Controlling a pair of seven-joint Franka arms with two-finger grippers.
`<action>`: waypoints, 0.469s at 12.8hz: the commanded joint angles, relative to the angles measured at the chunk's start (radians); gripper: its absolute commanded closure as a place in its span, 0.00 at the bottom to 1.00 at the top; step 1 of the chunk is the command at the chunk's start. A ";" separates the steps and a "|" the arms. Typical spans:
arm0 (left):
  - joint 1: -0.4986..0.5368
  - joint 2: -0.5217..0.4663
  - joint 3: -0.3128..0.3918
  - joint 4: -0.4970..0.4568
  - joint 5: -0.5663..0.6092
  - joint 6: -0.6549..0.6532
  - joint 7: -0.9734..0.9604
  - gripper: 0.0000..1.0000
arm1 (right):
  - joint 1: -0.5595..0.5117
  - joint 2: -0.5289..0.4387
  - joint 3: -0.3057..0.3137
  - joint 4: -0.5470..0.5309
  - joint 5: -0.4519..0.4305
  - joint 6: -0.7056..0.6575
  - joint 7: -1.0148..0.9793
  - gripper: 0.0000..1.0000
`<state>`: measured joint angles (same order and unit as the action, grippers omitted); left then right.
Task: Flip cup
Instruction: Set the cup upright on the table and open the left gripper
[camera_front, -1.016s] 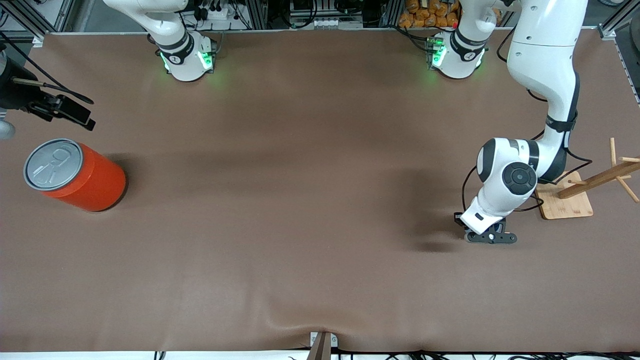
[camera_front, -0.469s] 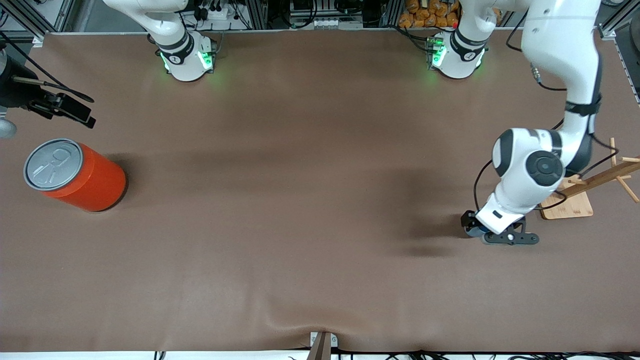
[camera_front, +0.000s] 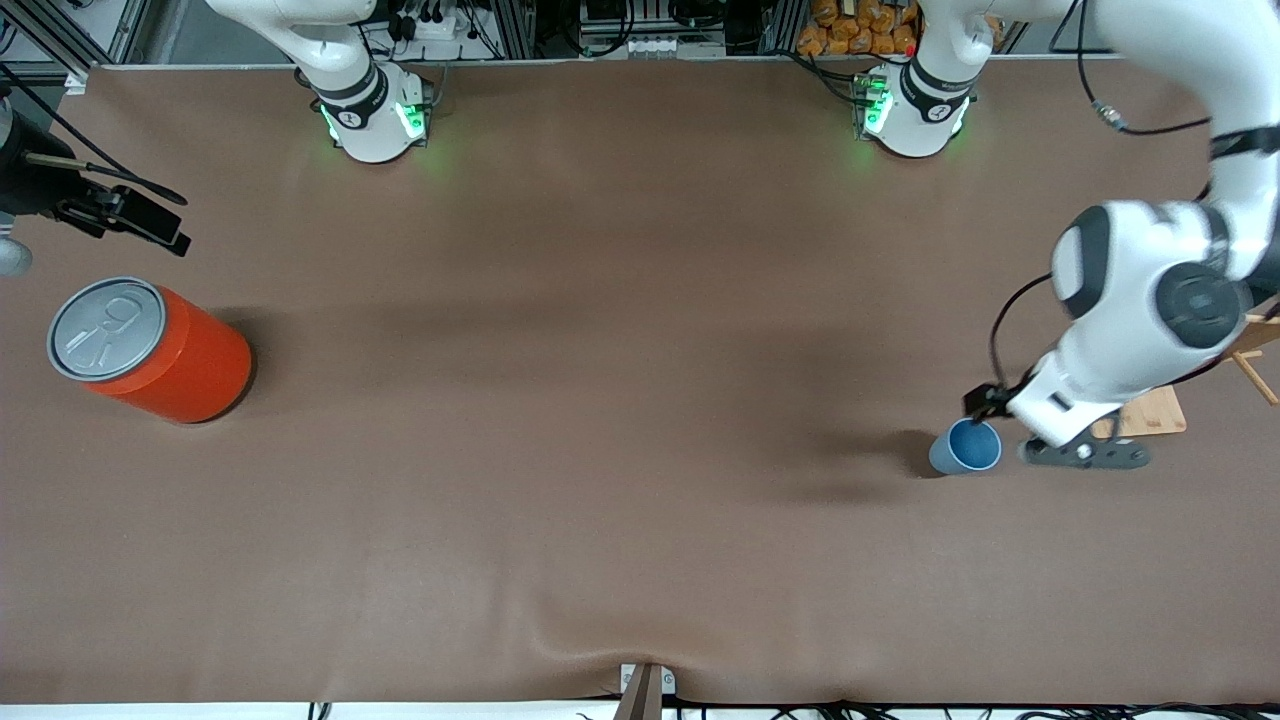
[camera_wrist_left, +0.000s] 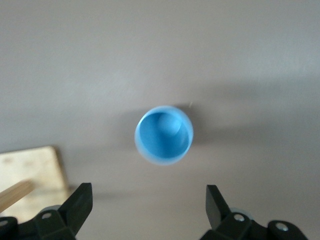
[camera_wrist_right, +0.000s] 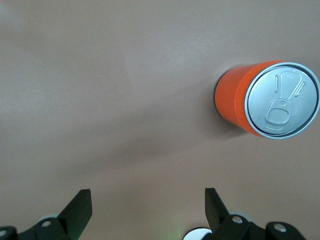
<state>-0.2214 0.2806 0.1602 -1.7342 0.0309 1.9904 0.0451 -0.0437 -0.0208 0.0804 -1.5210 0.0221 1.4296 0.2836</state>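
The cup (camera_front: 965, 447) is small and light blue. It stands upright on the brown table with its darker blue inside facing up, near the left arm's end. In the left wrist view the cup (camera_wrist_left: 164, 135) lies below the camera, clear of the fingers. My left gripper (camera_front: 1070, 440) hangs open above the table beside the cup, holding nothing; its two black fingertips (camera_wrist_left: 80, 200) stand wide apart. My right gripper (camera_front: 40, 195) waits open over the right arm's end of the table, empty in its own view (camera_wrist_right: 148, 197).
A big orange can (camera_front: 150, 350) with a grey pull-tab lid stands at the right arm's end, also in the right wrist view (camera_wrist_right: 267, 100). A wooden rack on a flat base (camera_front: 1150, 410) stands beside the left gripper, its base corner (camera_wrist_left: 30, 167) in the left wrist view.
The left gripper has opened, let go of the cup and risen toward the left arm's end of the table. The cup now stands uncovered, mouth up. The right arm has not moved.
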 joint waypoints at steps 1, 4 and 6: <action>0.077 -0.128 -0.008 -0.019 0.009 -0.128 0.120 0.00 | -0.004 0.002 0.004 0.018 -0.005 -0.017 -0.003 0.00; 0.067 -0.169 -0.013 -0.008 0.009 -0.193 0.113 0.00 | -0.001 0.001 0.004 0.018 -0.007 -0.018 -0.007 0.00; 0.065 -0.211 -0.057 0.004 0.008 -0.215 0.050 0.00 | 0.001 0.002 0.002 0.018 -0.019 -0.018 -0.058 0.00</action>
<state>-0.1471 0.1059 0.1359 -1.7326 0.0308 1.8021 0.1479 -0.0436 -0.0208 0.0814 -1.5197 0.0206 1.4278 0.2671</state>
